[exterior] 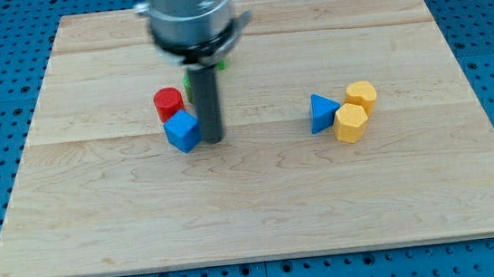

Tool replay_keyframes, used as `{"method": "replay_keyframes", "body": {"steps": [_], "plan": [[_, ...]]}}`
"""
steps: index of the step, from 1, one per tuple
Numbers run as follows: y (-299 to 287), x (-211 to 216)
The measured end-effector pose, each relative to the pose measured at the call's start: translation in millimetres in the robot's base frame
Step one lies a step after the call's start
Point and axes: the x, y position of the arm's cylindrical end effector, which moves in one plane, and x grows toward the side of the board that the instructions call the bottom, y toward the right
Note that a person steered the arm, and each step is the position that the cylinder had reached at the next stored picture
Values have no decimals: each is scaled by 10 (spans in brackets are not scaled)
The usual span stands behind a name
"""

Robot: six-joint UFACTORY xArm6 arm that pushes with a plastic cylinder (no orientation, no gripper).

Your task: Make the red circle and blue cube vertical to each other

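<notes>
The red circle (168,101) lies on the wooden board left of centre. The blue cube (183,130) sits just below it and slightly to its right, touching or nearly touching it. My tip (213,139) stands right beside the blue cube, against its right side. The rod rises from there to the arm's grey body at the view's top.
A green block (219,65) is mostly hidden behind the rod, above the red circle. At the right a blue triangle (322,112) sits next to two yellow blocks (351,121) (362,96). The wooden board (262,201) lies on a blue pegboard.
</notes>
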Motion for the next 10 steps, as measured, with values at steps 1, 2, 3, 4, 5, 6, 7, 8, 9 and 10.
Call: {"method": "replay_keyframes", "body": {"steps": [1, 2, 3, 4, 5, 6, 7, 8, 9, 10], "plan": [[-503, 327], [-1235, 43], [-1124, -380], [-511, -348], [-376, -52], [-270, 84], [-999, -36], [-897, -260], [-767, -469], [-778, -738]]}}
